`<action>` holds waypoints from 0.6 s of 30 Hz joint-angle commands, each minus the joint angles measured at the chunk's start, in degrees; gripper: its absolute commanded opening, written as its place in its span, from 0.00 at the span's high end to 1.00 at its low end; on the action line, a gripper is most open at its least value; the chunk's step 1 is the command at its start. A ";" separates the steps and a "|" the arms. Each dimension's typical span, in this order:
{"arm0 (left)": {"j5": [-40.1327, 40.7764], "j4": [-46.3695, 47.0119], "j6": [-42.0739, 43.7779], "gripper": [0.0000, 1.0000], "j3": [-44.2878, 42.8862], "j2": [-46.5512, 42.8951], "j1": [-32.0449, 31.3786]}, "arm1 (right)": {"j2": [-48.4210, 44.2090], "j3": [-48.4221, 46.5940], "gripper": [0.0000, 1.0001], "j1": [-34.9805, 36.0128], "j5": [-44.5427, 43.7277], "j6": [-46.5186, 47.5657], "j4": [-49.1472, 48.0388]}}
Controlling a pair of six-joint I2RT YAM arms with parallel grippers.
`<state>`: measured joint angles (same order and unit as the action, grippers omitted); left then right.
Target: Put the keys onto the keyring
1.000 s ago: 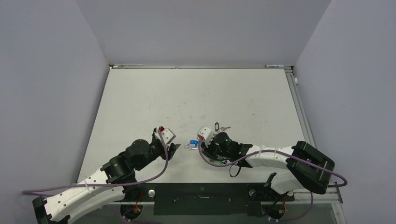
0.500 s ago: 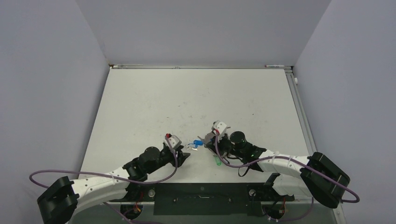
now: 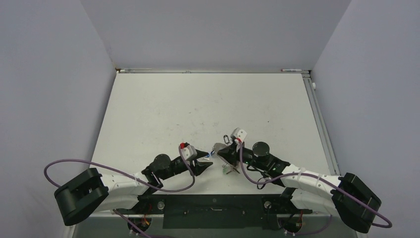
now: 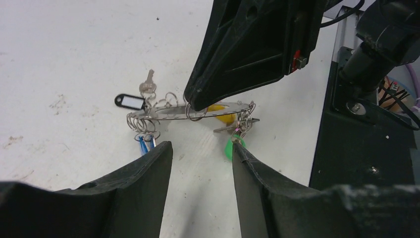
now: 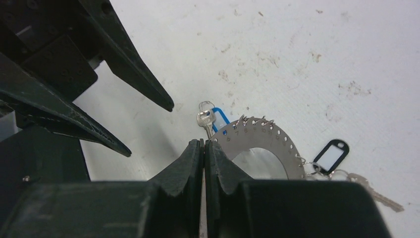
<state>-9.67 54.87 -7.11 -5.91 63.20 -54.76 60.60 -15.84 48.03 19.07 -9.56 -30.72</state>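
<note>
The keyring (image 5: 267,141) is a flat grey metal ring with numbered holes. My right gripper (image 5: 203,143) is shut on its rim and holds it above the table (image 3: 163,109). The left wrist view shows the keyring (image 4: 168,115) edge-on under the right gripper's tip. Keys dangle from it on wire loops: a blue tag with a silver key (image 5: 207,117), a black tag (image 5: 332,155), a green tag (image 4: 229,148) and a yellow tag (image 4: 224,115). My left gripper (image 4: 200,146) is open and empty, its fingertips a short way from the keyring, facing the right gripper (image 3: 219,150).
The black base plate (image 4: 366,148) with the arm mounts lies at the table's near edge, just right of the keyring in the left wrist view. Purple cables (image 3: 59,166) loop beside both arms. Grey walls (image 3: 54,74) enclose the table on three sides.
My left arm has stretched to the right, bringing its gripper close to the keyring, jaws slightly narrower. My right gripper has risen with the keyring.
</note>
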 commanded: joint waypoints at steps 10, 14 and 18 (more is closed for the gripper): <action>-7.04 11.58 4.27 0.58 -2.65 2.05 1.24 | -7.25 0.38 0.95 -0.39 5.99 -2.56 -7.30; -7.43 12.03 4.21 0.60 -2.72 0.93 1.24 | -8.57 0.85 0.95 -0.35 7.23 -3.17 -8.92; -8.01 9.89 4.35 0.64 -3.36 -0.05 1.24 | -9.08 0.17 0.95 -0.38 8.63 -3.22 -9.14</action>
<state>-15.73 62.78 -3.57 -6.61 64.53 -53.89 53.12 -14.96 47.99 24.49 -11.92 -33.30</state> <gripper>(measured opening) 0.381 0.052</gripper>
